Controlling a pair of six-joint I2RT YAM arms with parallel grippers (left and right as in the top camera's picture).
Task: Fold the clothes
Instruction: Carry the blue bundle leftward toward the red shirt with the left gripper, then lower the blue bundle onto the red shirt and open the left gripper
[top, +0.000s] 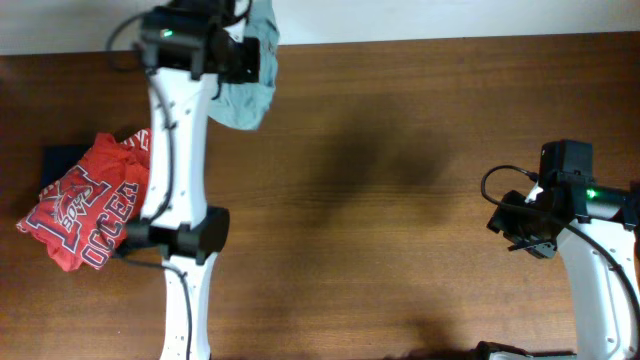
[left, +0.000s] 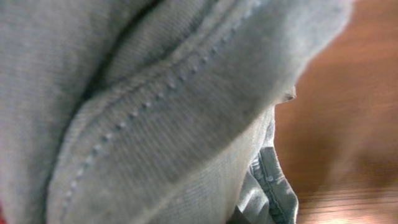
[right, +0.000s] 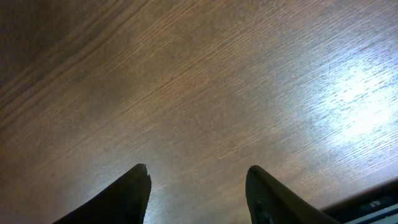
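Looking down, I see my left fingers (top: 247, 58) closed, as best I can tell with fabric filling the wrist view, on the bunched pale grey-teal T-shirt (top: 245, 100), which hangs beyond and to the right of the red SOCCER shirt (top: 85, 205). My right fingers (right: 134, 193) stand apart over the bare bench (top: 380, 150), far right of that red shirt, holding nothing.

A dark brown wooden table (top: 400, 150) fills the view. A pale strip (top: 450, 20) runs along its far edge. A bright spot (right: 357, 99) of light shines on the wood.
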